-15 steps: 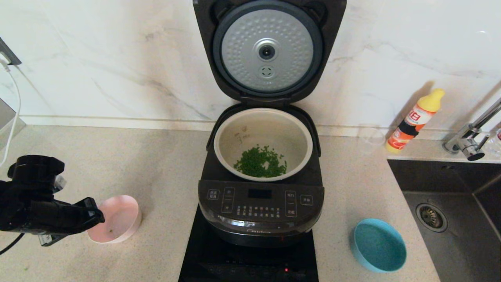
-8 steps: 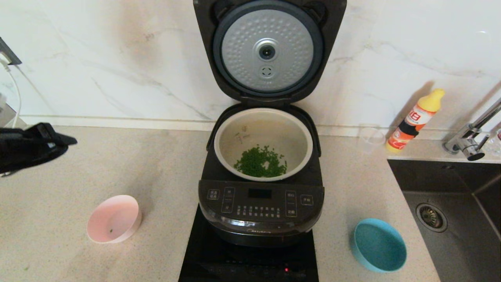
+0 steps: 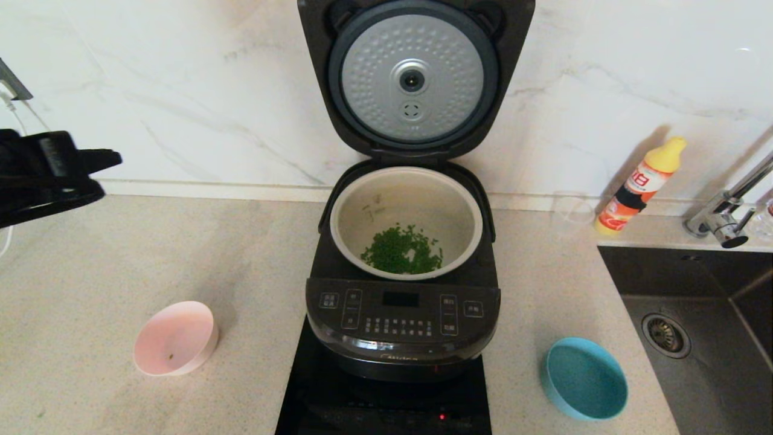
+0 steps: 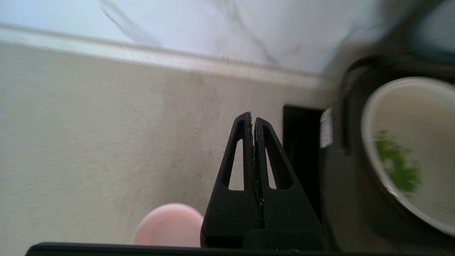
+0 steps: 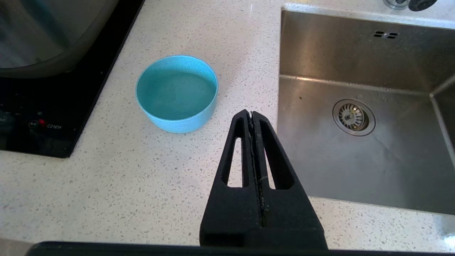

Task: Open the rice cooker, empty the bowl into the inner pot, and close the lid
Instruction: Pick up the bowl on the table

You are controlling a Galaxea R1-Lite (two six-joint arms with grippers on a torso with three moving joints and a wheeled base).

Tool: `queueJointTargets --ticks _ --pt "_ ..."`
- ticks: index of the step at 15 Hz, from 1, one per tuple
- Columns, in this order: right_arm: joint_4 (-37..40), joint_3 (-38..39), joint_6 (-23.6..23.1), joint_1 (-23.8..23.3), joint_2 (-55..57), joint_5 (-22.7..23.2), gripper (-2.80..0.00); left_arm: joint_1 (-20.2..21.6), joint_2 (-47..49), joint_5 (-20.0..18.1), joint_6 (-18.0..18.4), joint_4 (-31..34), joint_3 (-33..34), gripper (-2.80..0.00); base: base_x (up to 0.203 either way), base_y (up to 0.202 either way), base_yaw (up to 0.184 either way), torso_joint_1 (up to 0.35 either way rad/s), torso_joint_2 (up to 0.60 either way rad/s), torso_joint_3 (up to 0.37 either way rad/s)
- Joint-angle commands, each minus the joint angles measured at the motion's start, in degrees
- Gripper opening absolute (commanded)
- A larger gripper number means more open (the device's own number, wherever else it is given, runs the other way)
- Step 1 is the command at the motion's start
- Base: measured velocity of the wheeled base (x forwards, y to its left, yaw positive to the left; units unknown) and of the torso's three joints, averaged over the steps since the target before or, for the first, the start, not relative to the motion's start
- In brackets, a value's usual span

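Observation:
The black rice cooker [image 3: 401, 320] stands in the middle with its lid [image 3: 413, 78] raised upright, showing the dimpled silver disc. The cream inner pot [image 3: 406, 220] holds green bits at its bottom; it also shows in the left wrist view [image 4: 408, 149]. The pink bowl [image 3: 175, 338] sits upright on the counter left of the cooker, nearly empty; its edge shows in the left wrist view [image 4: 170, 224]. My left gripper [image 3: 105, 160] [image 4: 252, 115] is shut and empty, raised at the far left, well above and behind the bowl. My right gripper [image 5: 251, 113] is shut and empty, parked near the teal bowl.
A teal-blue bowl [image 3: 584, 377] [image 5: 176, 92] sits right of the cooker. A sink [image 3: 694, 338] [image 5: 355, 113] and tap [image 3: 724, 220] are at the right. An orange bottle [image 3: 640, 184] and a clear cup [image 3: 572, 212] stand by the wall. The cooker rests on a black hob [image 3: 314, 405].
My left gripper has let go of the pink bowl, risen and moved back toward the wall at the far left. The bowl stays on the counter.

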Motion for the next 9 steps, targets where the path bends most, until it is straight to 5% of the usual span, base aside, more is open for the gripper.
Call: queueJointTargets --ticks 1,9 --pt "0.01 0.0 -0.02 -0.02 -0.01 0.02 -2.8 -0.69 -16.23 0.49 -0.02 -0.09 5.84 -2.8 0.0 0.0 0.0 0.0 0.0 0.0" --pt "0.01 0.0 -0.02 -0.02 -0.01 0.02 -2.8 -0.78 -66.61 5.53 3.89 15.65 35.94 -2.8 0.0 0.0 0.0 0.0 0.0 0.0"
